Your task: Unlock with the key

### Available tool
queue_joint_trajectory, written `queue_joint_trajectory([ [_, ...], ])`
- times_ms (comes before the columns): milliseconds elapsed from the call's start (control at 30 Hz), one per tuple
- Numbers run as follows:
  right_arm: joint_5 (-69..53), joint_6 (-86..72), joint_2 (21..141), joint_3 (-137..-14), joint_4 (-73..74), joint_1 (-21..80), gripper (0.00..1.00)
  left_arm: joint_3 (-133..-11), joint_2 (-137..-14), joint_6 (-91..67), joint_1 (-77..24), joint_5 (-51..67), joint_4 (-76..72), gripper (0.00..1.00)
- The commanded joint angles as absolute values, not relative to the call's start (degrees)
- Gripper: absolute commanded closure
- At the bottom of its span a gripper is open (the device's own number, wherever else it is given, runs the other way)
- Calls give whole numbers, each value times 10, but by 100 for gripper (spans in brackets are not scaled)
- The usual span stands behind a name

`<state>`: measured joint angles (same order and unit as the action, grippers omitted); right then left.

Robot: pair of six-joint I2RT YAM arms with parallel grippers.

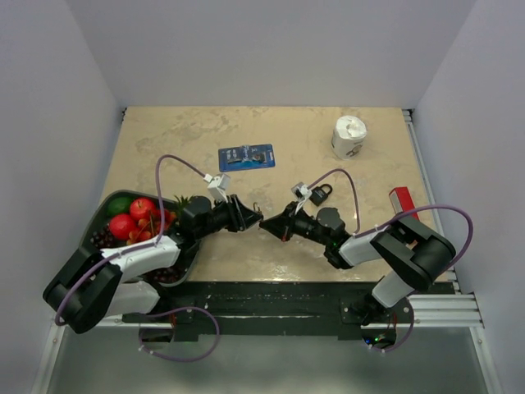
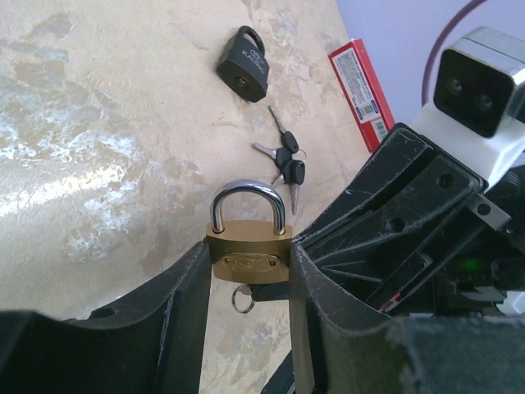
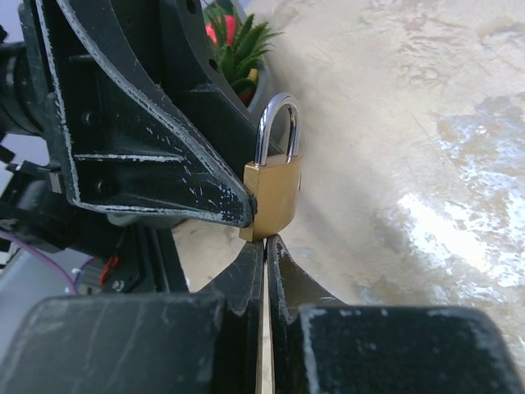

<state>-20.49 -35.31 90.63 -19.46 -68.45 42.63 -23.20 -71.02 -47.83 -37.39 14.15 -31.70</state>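
Brass shows only as a speck from above, where we see the left gripper (image 1: 253,217) and the right gripper (image 1: 269,225) meeting tip to tip over the middle of the table (image 1: 164,139), both forearms low and angled in toward each other. The black padlock (image 1: 321,194) lies just behind the right wrist, and the key is too small for us to pick out here. From the left wrist we see more: the left fingers (image 2: 184,304) clamp the brass padlock (image 2: 250,256) by its two sides, upright, with its shackle (image 2: 248,201) seated in the body on both legs, so we judge that nothing is unlocked yet. A small silver ring (image 2: 242,300) hangs just under the lock's base, which suggests to us a tiny key at the keyhole, though the keyhole itself is hidden. Other keys (image 2: 285,160), a bunch with black heads, lie on the table well beyond the held lock, near the black padlock and in no gripper. From the right wrist we see the right fingers (image 3: 246,271) pressed together, tips pointing up at the underside of the brass padlock and touching it or nearly so; whether they pinch anything between them we cannot tell. Our reading is that holding and lining up are done, the turn and the release of the shackle are left, and the black-headed bunch is untouched.
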Motion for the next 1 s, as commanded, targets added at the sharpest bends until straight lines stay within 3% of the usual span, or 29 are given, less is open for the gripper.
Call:
queue_joint_trajectory([
  [0, -260, -388, 911, -202, -765, 431, 100, -229, -679, -451, -384, 268, -425, 100],
  [967, -369, -483, 872, -214, -874, 420, 100, -192, -594, -463, -384, 468, -504, 100],
])
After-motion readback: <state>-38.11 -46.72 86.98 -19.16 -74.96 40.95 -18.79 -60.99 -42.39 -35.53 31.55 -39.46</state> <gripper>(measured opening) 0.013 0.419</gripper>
